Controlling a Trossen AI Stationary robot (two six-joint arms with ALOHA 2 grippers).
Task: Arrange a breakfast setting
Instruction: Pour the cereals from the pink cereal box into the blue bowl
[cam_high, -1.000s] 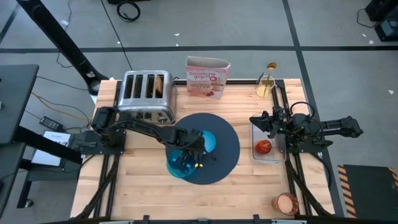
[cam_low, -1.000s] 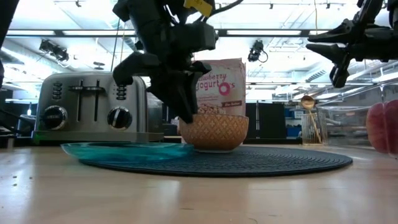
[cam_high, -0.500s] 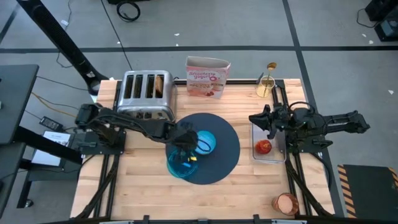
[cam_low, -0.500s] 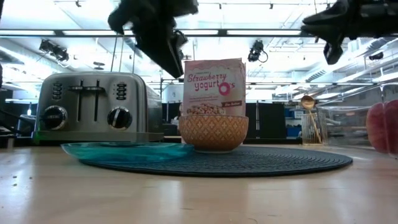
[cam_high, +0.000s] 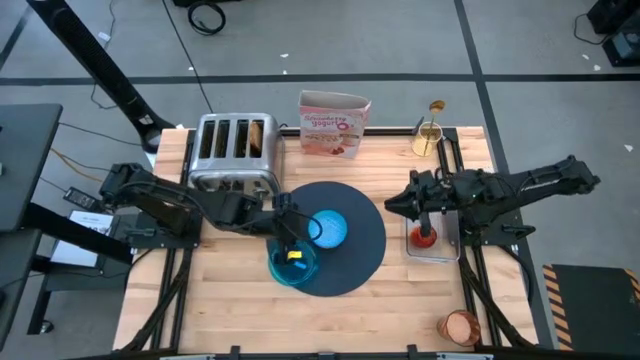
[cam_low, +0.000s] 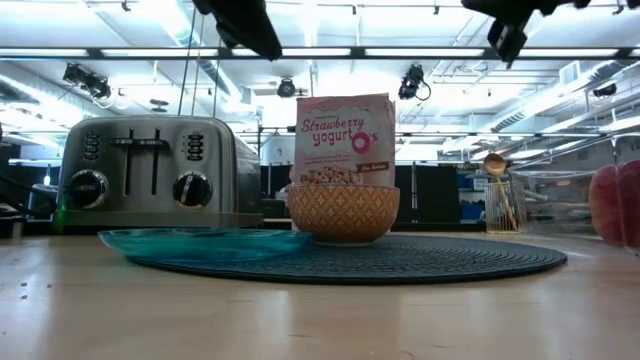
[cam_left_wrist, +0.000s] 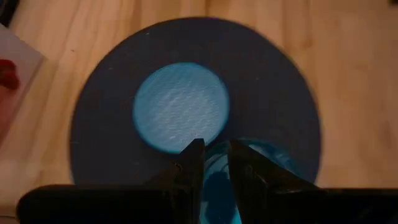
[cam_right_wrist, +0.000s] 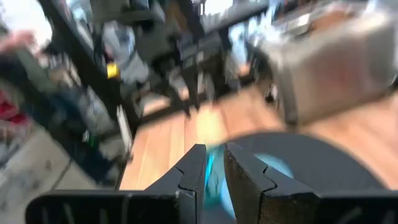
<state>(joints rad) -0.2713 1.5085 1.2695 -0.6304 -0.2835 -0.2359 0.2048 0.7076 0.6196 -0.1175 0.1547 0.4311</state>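
Observation:
The small blue bowl (cam_high: 331, 228), tan on the outside (cam_low: 343, 212), stands on the round dark mat (cam_high: 352, 250). The teal plate (cam_high: 291, 264) lies with one side on the mat's near left edge. My left gripper (cam_high: 297, 232) hovers slightly open above the plate, beside the bowl (cam_left_wrist: 180, 116), touching nothing. My right gripper (cam_high: 393, 205) is slightly open and empty, high over the mat's right edge. The red fruit (cam_high: 424, 237) lies in a clear tray (cam_high: 446, 245). The toast slice (cam_high: 257, 135) sticks up from the toaster. The gold spoon (cam_high: 434, 110) stands in a holder. The amber cup (cam_high: 461, 326) stands near right.
A chrome toaster (cam_high: 237, 152) stands at the far left and a strawberry yogurt box (cam_high: 335, 123) behind the mat. Bare wood lies near the table's front edge and between the mat and the tray.
My left gripper has risen from the bowl's rim and drawn back toward the table's left edge; the bowl stays on the mat. My right gripper has gone up and toward the table's left, from beside the tray toward the mat.

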